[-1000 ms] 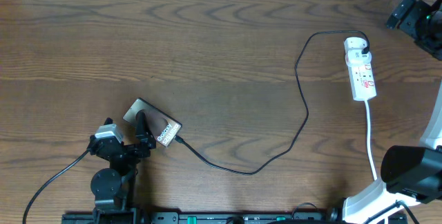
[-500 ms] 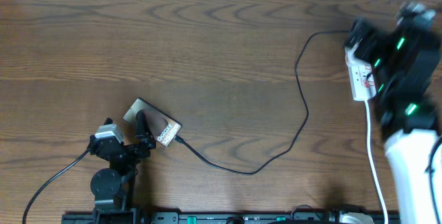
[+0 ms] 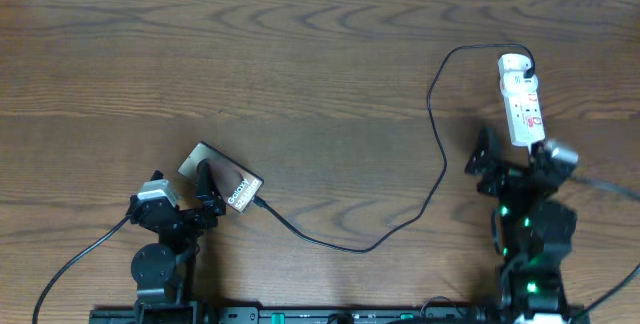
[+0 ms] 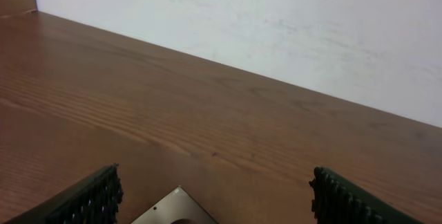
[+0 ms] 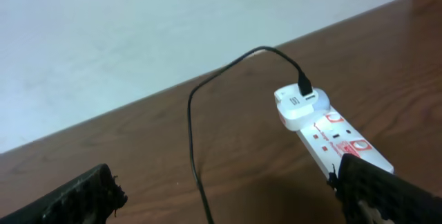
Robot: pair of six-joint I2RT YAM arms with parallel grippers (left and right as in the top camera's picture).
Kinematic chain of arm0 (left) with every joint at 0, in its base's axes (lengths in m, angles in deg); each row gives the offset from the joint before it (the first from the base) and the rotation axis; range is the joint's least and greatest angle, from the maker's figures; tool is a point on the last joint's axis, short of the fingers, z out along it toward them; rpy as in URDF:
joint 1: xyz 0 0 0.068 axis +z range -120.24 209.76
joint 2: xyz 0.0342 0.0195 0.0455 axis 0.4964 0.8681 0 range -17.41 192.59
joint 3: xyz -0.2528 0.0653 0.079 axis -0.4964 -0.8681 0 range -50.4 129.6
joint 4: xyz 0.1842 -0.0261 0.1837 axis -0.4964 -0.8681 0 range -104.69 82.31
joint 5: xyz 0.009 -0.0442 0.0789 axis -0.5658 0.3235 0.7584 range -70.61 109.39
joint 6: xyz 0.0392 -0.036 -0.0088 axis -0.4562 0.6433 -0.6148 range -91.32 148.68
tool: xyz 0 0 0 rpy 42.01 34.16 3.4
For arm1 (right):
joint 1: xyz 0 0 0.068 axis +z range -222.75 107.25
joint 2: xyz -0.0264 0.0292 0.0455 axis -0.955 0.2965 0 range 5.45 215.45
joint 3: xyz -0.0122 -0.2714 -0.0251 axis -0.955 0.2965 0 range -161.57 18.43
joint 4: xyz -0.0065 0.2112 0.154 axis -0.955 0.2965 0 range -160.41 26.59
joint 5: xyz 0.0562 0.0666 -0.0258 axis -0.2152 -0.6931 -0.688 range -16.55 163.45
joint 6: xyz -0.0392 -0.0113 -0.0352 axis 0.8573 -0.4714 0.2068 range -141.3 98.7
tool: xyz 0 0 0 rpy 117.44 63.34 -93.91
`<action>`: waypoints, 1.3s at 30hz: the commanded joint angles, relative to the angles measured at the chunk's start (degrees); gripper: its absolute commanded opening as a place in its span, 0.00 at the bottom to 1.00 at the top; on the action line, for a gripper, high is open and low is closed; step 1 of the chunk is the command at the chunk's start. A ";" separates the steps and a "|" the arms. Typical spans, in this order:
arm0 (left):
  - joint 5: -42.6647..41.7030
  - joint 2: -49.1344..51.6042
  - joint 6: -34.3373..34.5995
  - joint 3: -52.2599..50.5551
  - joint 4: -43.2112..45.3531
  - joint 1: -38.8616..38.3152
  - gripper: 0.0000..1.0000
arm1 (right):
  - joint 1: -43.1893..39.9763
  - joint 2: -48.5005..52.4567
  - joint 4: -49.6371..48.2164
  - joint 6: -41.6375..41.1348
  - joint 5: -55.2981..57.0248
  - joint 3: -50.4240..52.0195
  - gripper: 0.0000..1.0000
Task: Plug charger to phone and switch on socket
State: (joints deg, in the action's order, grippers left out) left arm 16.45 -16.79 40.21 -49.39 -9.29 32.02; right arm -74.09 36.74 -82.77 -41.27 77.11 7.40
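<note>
Left side: left gripper (image 4: 215,182) has its fingers spread wide, clamped on nothing. It sits over the near-left part of the brown wooden table (image 3: 300,64), right above the phone.

The flat bronze "Galaxy" phone (image 3: 224,181) lies flat there. You see its long axis running diagonally in the overhead view, from far-left to near-right, with one corner (image 4: 176,209) showing between the left fingers.

The thin black charger cable (image 3: 437,144) meets the phone's near-right short end; you can't tell whether the tip is fully seated. From there it trails right across the table, bends toward the far edge and arcs over into a small white adapter (image 5: 297,105).

The narrow white power strip with red markings (image 3: 524,104) lies far right, long axis running near to far, rounded end with the adapter pointing away from the robot.

Right gripper (image 5: 224,175) also has its fingers wide apart and empty, at the strip's near end and aimed along it; you can't tell if it touches
</note>
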 commanded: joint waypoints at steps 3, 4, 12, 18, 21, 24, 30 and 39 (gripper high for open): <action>0.17 -0.33 -1.20 -0.79 -2.38 0.35 0.86 | 0.59 -11.04 -1.77 -0.37 0.26 8.09 0.99; 0.17 -0.33 -1.20 -0.79 -2.40 0.35 0.85 | 0.59 -13.64 -1.73 -0.35 0.02 9.99 0.99; 0.17 -0.33 -1.20 -0.79 -2.40 0.35 0.86 | 0.70 -27.17 16.83 8.50 -4.13 10.75 0.99; 0.17 -0.33 -1.20 -0.79 -2.40 0.35 0.86 | 0.98 -31.01 16.81 16.44 -4.92 10.73 0.99; 0.17 -0.33 -1.20 -0.79 -2.40 0.35 0.86 | 1.03 -31.01 16.81 16.41 -4.87 10.73 0.99; 0.17 -0.33 -1.20 -0.79 -2.40 0.35 0.86 | 1.01 -31.01 16.79 16.39 -4.90 10.73 0.99; 0.17 -0.33 -1.20 -0.79 -2.40 0.35 0.86 | 0.96 -30.99 16.65 16.39 -4.85 10.71 0.99; 0.17 -0.33 -1.20 -0.79 -2.40 0.35 0.86 | 0.96 -30.97 16.65 16.39 -4.85 10.71 0.99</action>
State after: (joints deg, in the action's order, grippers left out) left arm 16.36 -16.79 40.21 -49.32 -9.40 32.02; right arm -74.05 6.27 -66.38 -25.77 72.96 18.07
